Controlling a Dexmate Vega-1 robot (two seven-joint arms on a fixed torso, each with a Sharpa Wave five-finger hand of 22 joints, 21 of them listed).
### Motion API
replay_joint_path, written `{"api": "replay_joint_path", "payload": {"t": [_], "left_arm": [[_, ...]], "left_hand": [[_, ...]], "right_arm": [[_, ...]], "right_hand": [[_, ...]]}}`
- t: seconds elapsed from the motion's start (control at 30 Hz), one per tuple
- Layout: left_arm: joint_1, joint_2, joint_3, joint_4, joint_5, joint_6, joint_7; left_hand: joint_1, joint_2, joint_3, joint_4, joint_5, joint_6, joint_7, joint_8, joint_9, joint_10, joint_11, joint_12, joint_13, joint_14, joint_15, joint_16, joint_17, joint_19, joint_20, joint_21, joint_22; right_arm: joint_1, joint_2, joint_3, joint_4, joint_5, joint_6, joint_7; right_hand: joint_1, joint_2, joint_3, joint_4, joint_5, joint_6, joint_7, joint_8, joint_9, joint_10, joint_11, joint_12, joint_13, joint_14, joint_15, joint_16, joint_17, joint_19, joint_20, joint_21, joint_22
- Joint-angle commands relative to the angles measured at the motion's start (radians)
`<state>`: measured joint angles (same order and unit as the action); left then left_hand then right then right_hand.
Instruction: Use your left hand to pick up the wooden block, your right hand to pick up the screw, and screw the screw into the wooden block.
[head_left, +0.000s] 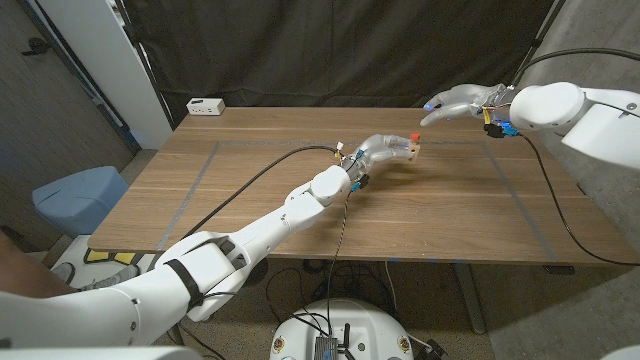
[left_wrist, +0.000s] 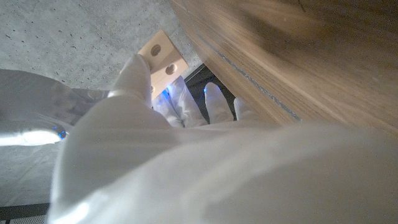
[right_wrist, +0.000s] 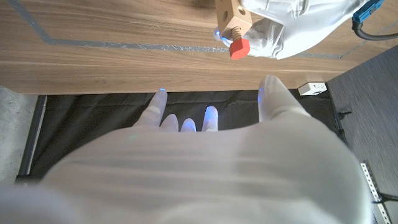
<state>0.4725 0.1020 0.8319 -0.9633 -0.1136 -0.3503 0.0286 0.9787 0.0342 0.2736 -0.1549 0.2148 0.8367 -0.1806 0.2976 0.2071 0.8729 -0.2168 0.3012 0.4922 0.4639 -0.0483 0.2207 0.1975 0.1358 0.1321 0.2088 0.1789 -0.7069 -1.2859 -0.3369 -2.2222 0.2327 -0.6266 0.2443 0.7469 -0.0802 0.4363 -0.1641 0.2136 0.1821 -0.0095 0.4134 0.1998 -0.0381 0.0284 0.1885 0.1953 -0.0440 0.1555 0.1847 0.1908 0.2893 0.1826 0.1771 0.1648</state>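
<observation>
My left hand (head_left: 378, 152) grips wooden block (head_left: 410, 150) at frame center w/ red-headed screw (head_left: 414, 134) only partly in; right hand (head_left: 462, 101), upper right, fingers spread, empty. Task looks not yet done.

Robot lab or test cell. Wooden table (head_left: 420, 215) marked with grey tape lines (head_left: 205, 170), black curtain backdrop (head_left: 330, 50) at 12 o'clock, bare concrete at 3 o'clock, white power strip (head_left: 205, 105) on far table corner, loose cables (head_left: 560, 215).
</observation>
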Motion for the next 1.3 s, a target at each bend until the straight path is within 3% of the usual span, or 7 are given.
{"api": "replay_joint_path", "payload": {"t": [0.03, 0.83, 1.3], "left_arm": [[0.002, 0.003, 0.000, -0.005, 0.002, 0.004, 0.004], [-0.013, -0.011, 0.001, 0.027, 0.000, -0.003, -0.002], [-0.030, -0.025, 0.005, 0.066, -0.004, -0.015, -0.011]], "left_hand": [[0.005, 0.012, 0.004, 0.006, 0.004, 0.091, 0.008, 0.008, 0.005, 0.012, 0.000, 0.006, 0.067, 0.007, -0.065, -0.004, 0.004, -0.003, 0.004, -0.003, 0.005], [0.002, 0.012, 0.003, 0.008, 0.004, 0.092, 0.007, 0.007, 0.005, 0.012, 0.000, 0.004, 0.069, 0.008, -0.065, -0.004, 0.004, -0.003, 0.005, -0.003, 0.005], [0.002, 0.011, 0.003, 0.008, 0.004, 0.090, 0.008, 0.006, 0.005, 0.013, 0.000, 0.003, 0.070, 0.009, -0.067, -0.005, 0.004, -0.003, 0.005, -0.003, 0.005]], "right_arm": [[0.220, 0.027, -0.160, -0.007, -0.123, -0.114, 0.218], [0.479, 0.143, -0.405, 0.038, -0.417, -0.201, 0.551], [0.541, 0.201, -0.483, 0.078, -0.542, -0.198, 0.661]], "right_hand": [[0.013, 0.000, 0.010, -0.001, 0.003, -0.006, -0.002, -0.005, 0.002, -0.016, 0.000, -0.002, 0.002, -0.005, 0.011, 0.001, 0.000, 0.001, 0.008, 0.003, 0.004], [0.028, 0.006, 0.018, -0.001, 0.000, 0.005, 0.014, -0.014, 0.003, -0.016, 0.007, 0.005, 0.001, -0.004, 0.026, 0.007, 0.000, -0.005, 0.023, 0.005, 0.004], [0.038, 0.011, 0.023, -0.002, -0.003, 0.035, 0.021, -0.010, 0.003, -0.015, 0.009, 0.008, 0.001, 0.000, 0.021, 0.010, -0.001, 0.001, 0.026, 0.009, 0.004]]}}
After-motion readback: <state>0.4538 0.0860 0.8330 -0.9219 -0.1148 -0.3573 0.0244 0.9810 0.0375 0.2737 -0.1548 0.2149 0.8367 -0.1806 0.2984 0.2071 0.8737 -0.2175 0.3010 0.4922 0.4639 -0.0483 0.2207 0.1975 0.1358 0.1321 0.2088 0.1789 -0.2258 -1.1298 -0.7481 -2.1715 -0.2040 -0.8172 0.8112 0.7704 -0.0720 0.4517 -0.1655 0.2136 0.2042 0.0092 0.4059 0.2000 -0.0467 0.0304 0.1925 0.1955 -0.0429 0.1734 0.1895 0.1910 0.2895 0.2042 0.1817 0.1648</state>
